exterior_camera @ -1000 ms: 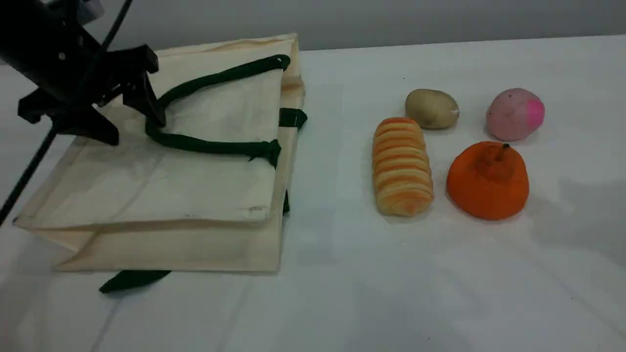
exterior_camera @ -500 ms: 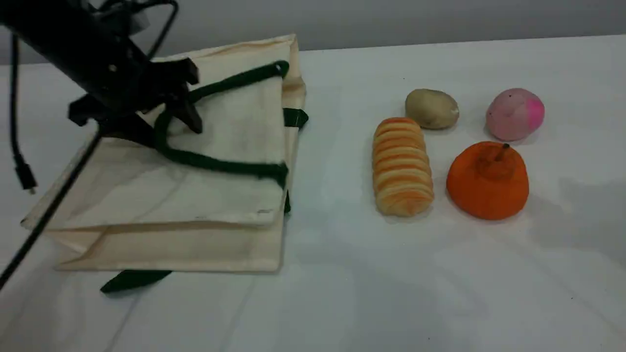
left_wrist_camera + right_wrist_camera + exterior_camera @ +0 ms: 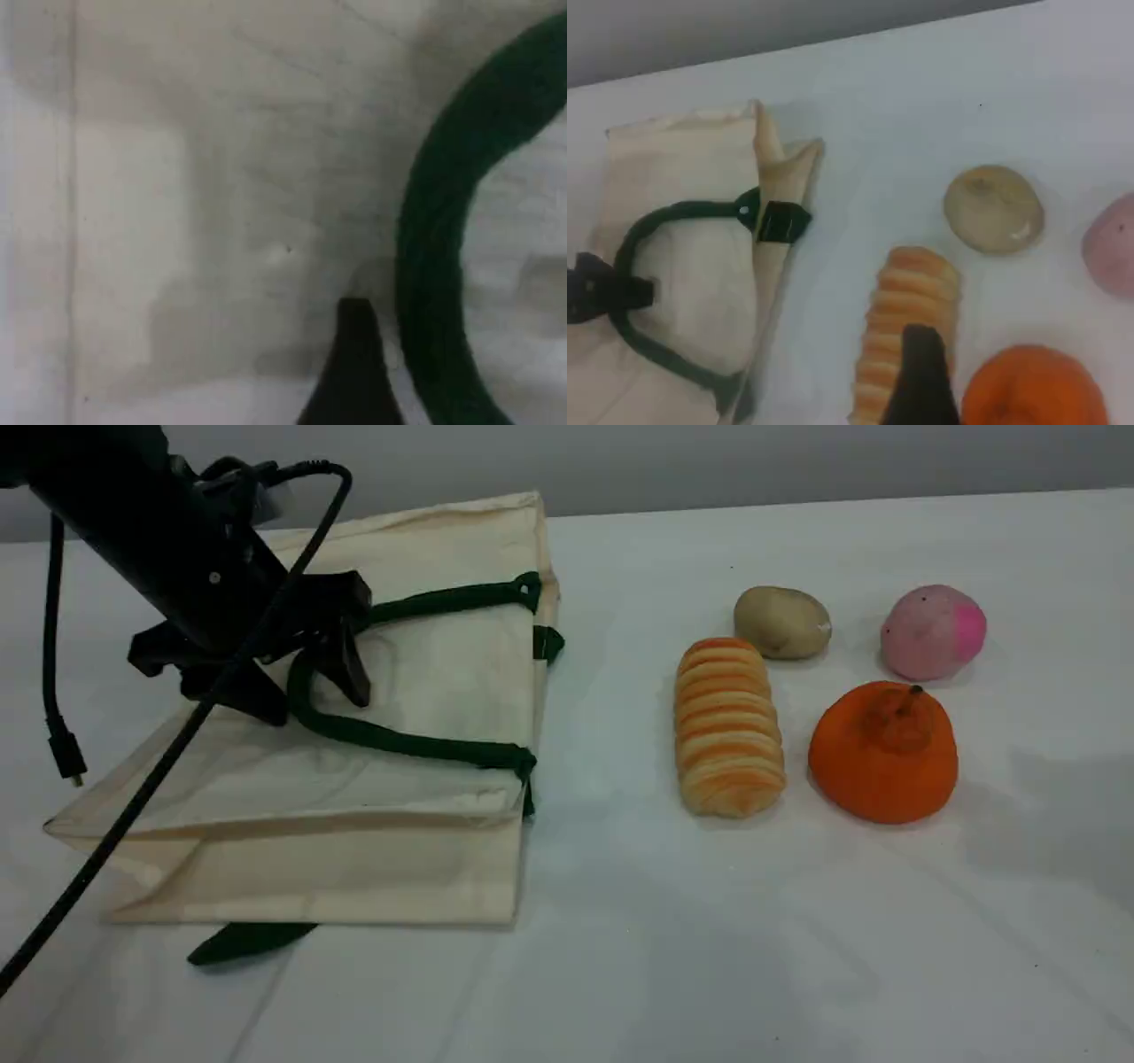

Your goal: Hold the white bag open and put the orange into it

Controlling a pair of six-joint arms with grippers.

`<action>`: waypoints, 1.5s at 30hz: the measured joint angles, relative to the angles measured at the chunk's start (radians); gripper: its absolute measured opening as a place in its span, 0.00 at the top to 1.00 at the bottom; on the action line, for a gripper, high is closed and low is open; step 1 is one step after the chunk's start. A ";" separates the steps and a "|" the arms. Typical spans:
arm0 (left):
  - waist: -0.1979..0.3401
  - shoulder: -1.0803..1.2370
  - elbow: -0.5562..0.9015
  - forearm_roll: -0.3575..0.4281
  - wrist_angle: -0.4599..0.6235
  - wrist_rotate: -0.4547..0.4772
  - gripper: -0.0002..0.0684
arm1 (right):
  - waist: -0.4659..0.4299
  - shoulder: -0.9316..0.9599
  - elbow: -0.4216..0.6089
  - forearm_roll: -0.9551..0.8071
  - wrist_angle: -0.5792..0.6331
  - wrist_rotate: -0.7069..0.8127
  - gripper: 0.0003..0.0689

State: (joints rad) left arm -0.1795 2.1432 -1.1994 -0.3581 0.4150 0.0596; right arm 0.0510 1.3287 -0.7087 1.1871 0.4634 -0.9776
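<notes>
On the table's left side, white bag (image 3: 354,797) lies flat, mouth facing right. Left gripper (image 3: 297,682) sits low over it, jaws spread wide, straddling the green rope handle (image 3: 390,740), possibly touching it, nothing clamped. Orange (image 3: 884,751) sits well right, just beside striped bread roll (image 3: 728,726). Right gripper (image 3: 921,372) hangs above those two, released, holding nothing.

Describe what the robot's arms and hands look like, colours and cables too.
The left hand is matte black with tapered, wedge-shaped fingers on a thick black arm. Black cables loop off it, one ending in a loose plug. Of the right hand, only a dark pointed fingertip shows.
</notes>
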 joint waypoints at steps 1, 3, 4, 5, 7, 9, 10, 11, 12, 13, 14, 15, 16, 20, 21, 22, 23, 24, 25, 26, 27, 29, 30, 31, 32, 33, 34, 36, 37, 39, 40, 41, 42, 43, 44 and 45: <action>0.000 0.000 0.000 0.024 -0.001 -0.023 0.25 | 0.000 0.000 0.000 0.000 0.001 0.000 0.25; 0.000 0.000 0.000 0.063 -0.002 -0.065 0.27 | 0.000 0.000 0.000 0.000 0.002 0.000 0.25; 0.000 0.005 0.000 0.081 -0.004 -0.085 0.29 | 0.000 0.000 0.000 0.000 0.002 0.000 0.25; 0.000 0.013 0.000 0.097 -0.007 -0.105 0.31 | 0.000 0.000 0.000 0.000 0.002 0.000 0.25; 0.000 0.034 0.000 0.104 -0.009 -0.125 0.35 | 0.000 0.000 0.000 0.000 0.002 0.000 0.25; -0.001 0.053 -0.001 0.102 -0.014 -0.125 0.41 | 0.000 0.000 0.000 0.000 0.002 0.000 0.25; -0.001 0.056 -0.001 0.101 -0.016 -0.125 0.45 | 0.000 0.000 0.000 0.000 0.002 0.000 0.25; -0.001 0.060 -0.001 0.099 -0.016 -0.125 0.50 | 0.000 0.000 0.000 0.000 0.002 0.000 0.25; -0.001 0.061 -0.002 0.095 -0.017 -0.125 0.55 | 0.000 0.000 0.000 0.000 0.002 0.000 0.25; -0.002 0.062 -0.002 0.094 -0.017 -0.125 0.60 | 0.000 0.000 0.000 0.000 0.002 0.000 0.25; -0.002 0.062 -0.002 0.094 -0.017 -0.126 0.66 | 0.000 0.000 0.000 0.000 0.002 0.000 0.25; -0.002 0.062 -0.002 0.091 -0.017 -0.126 0.72 | 0.000 0.000 0.000 0.000 0.002 0.000 0.25; -0.002 0.062 -0.002 0.090 -0.017 -0.127 0.77 | 0.000 0.000 0.000 0.000 0.002 0.000 0.25; -0.002 0.056 -0.002 0.091 -0.004 -0.116 0.87 | 0.000 0.000 0.000 -0.004 0.001 0.000 0.25; -0.002 0.049 -0.002 0.093 0.005 -0.102 0.88 | 0.000 0.000 0.000 -0.006 0.001 0.000 0.25; -0.002 0.038 -0.003 0.097 0.032 -0.084 0.89 | 0.000 0.000 0.000 -0.008 0.001 0.000 0.26; -0.002 0.025 -0.007 0.099 0.076 -0.068 0.90 | 0.000 0.000 0.000 -0.010 0.001 0.000 0.26; -0.002 0.010 -0.012 0.101 0.109 -0.060 0.90 | 0.000 0.000 0.000 -0.010 0.003 0.000 0.27; -0.002 -0.011 -0.020 0.100 0.130 -0.037 0.90 | 0.000 0.000 0.000 -0.011 0.005 0.000 0.27; -0.003 -0.038 -0.030 0.100 0.138 -0.023 0.90 | 0.000 0.000 0.000 -0.011 0.011 0.000 0.27; -0.003 -0.063 -0.042 0.099 0.155 -0.011 0.90 | 0.000 0.000 0.000 -0.011 0.017 0.000 0.28; -0.003 -0.123 -0.065 0.099 0.207 0.016 0.90 | 0.000 0.000 0.000 -0.011 0.018 0.000 0.28; -0.003 -0.153 -0.078 0.100 0.230 0.029 0.90 | 0.000 0.000 0.000 -0.010 0.018 0.000 0.28; -0.003 -0.179 -0.092 0.100 0.249 0.041 0.90 | 0.000 0.000 0.001 -0.010 0.018 0.000 0.28; -0.003 -0.213 -0.106 0.100 0.265 0.051 0.90 | 0.000 0.001 0.001 -0.010 0.018 0.000 0.28; -0.003 -0.248 -0.117 0.100 0.285 0.061 0.90 | 0.000 0.003 0.001 -0.009 0.018 0.000 0.28; -0.003 -0.281 -0.129 0.100 0.306 0.066 0.90 | 0.000 0.008 0.001 0.001 0.018 0.000 0.28; -0.003 -0.339 -0.146 0.099 0.350 0.065 0.90 | 0.000 0.029 0.001 0.019 0.024 0.000 0.28; -0.003 -0.370 -0.152 0.099 0.370 0.069 0.90 | 0.000 0.044 0.001 0.026 0.031 0.000 0.28; -0.003 -0.424 -0.159 0.099 0.404 0.087 0.90 | 0.000 0.074 0.001 0.043 0.043 -0.001 0.28; -0.003 -0.451 -0.163 0.097 0.421 0.095 0.90 | 0.000 0.091 0.001 0.052 0.044 -0.007 0.28; -0.003 -0.477 -0.169 0.094 0.437 0.095 0.90 | 0.000 0.106 0.001 0.061 0.044 -0.016 0.28; -0.003 -0.498 -0.175 0.087 0.449 0.095 0.90 | 0.000 0.124 0.001 0.068 0.045 -0.028 0.28; -0.004 -0.522 -0.181 0.082 0.462 0.095 0.90 | 0.000 0.141 0.001 0.082 0.048 -0.037 0.28; -0.005 -0.544 -0.185 0.074 0.472 0.095 0.90 | 0.001 0.158 0.001 0.099 0.058 -0.051 0.28; -0.008 -0.560 -0.189 0.063 0.482 0.097 0.90 | 0.009 0.172 0.001 0.114 0.061 -0.069 0.28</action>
State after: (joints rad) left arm -0.1880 1.5829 -1.3886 -0.2951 0.8974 0.1570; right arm 0.0599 1.5003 -0.7074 1.3007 0.5244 -1.0463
